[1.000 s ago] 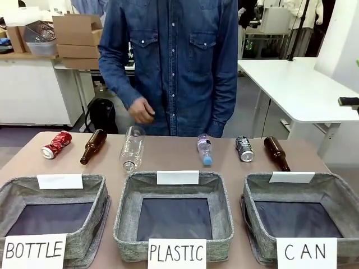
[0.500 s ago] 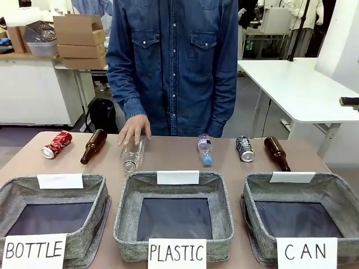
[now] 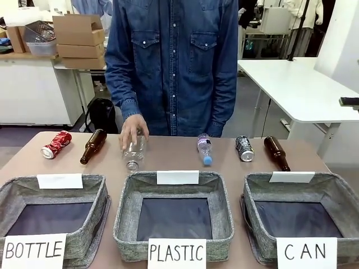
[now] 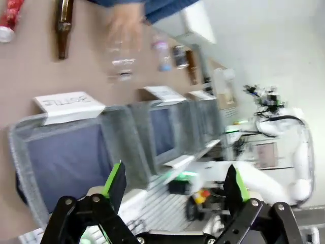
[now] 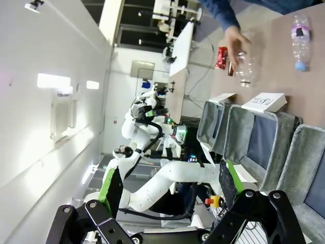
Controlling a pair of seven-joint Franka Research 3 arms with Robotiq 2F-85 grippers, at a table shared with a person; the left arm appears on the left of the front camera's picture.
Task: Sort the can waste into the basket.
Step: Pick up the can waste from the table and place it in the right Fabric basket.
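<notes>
Now, from the front, the person's hand (image 3: 133, 130) rests fingers-down on a clear bottle (image 3: 133, 152). The shiny red can (image 3: 56, 144) lies far left on the table (image 3: 168, 159), and the dark can (image 3: 244, 148) lies just beyond the CAN basket (image 3: 255, 196). At the left wrist, the left pincer (image 4: 175, 175) gapes apart, gripping nothing. At the right wrist, the right pincer (image 5: 170, 175) gapes likewise.
</notes>
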